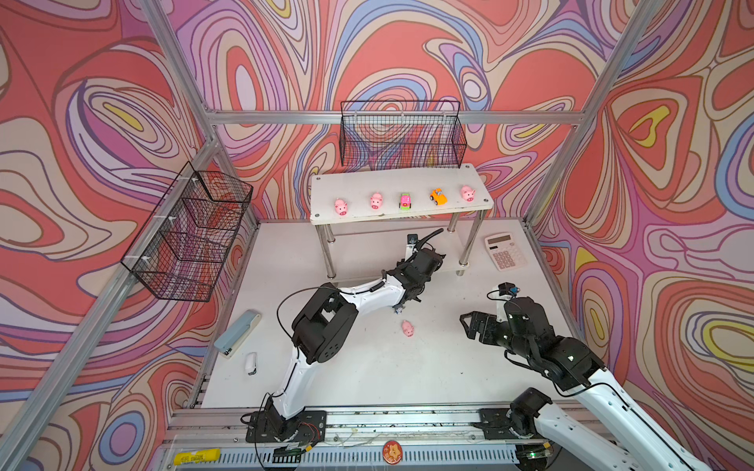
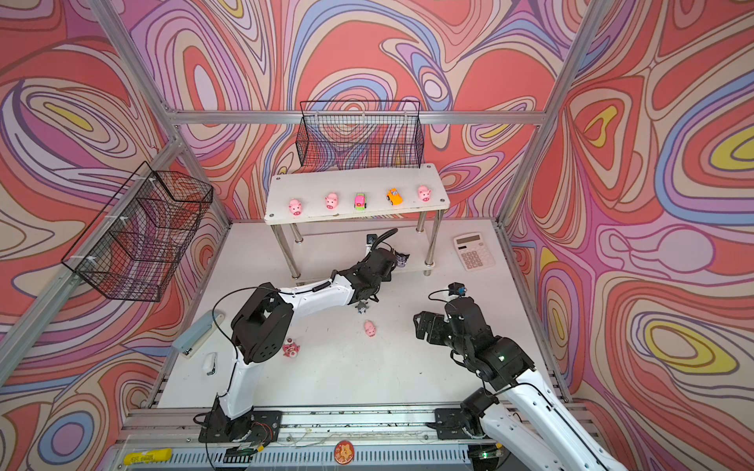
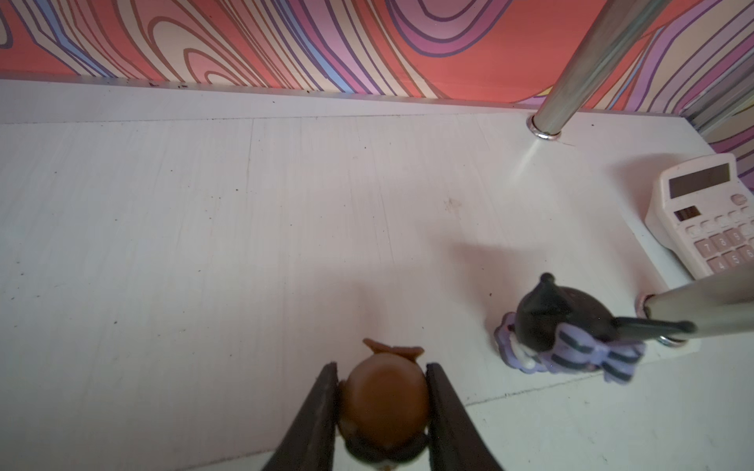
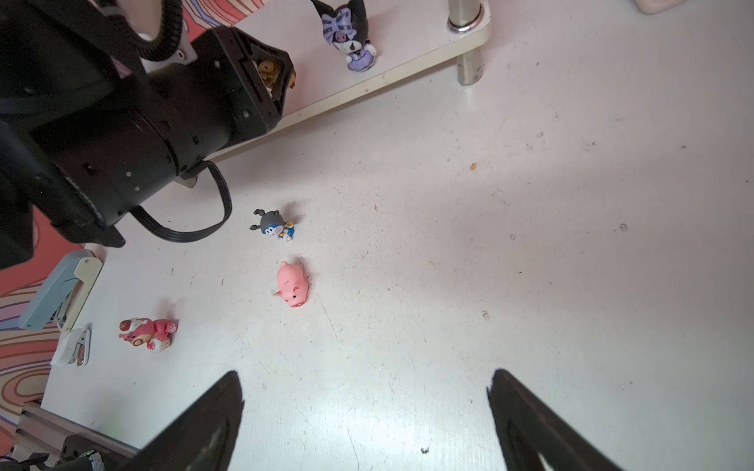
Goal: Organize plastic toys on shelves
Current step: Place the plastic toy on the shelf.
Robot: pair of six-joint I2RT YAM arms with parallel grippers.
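**Setting brown figurine (image 3: 383, 403) on lower shelf (image 3: 204, 224)**

The left gripper (image 3: 382, 373) pinched it over that shelf, near the dark horned figurine (image 3: 546, 322). Next, likely: lower, release upright. The pink pig (image 4: 291, 285) lay on the table (image 4: 530, 244); right gripper (image 4: 365, 375) hung wide, empty.

The left arm (image 1: 369, 294) stood up from its base at the near edge of the bench (image 1: 387, 367), bent sharply at the elbow, and its forearm stretched low toward the far edge. The left gripper (image 3: 382, 369) had its jaws pressed on either side of a brown figurine (image 3: 383, 403). The right arm (image 1: 571, 359) stood folded over the near right corner. The right gripper (image 4: 366, 373) hung above the surface, jaws spread wide and holding nothing.
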